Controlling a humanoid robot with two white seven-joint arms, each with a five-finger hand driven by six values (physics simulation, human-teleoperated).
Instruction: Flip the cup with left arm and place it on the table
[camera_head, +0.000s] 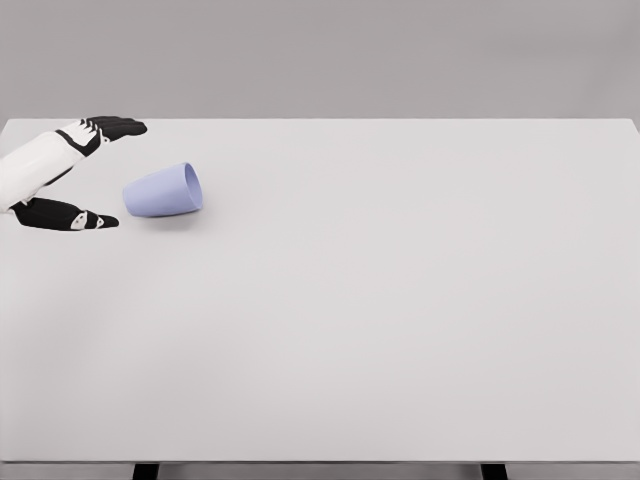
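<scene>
just right of left hand (70, 175), cup (163, 190)

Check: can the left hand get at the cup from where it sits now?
Probably yes. The left hand is open, with fingers spread above and below the gap facing the cup, which lies on its side on the table just to the hand's right. Nothing stands between them.

The cup (163, 190) lies on its side at the far left of the table (400, 330), mouth to the right, and it's the only obstacle on the surface. The left hand (80, 172) sits just left of it, fingers spread, with an open gap between them. Right, near and far sides are open.
</scene>
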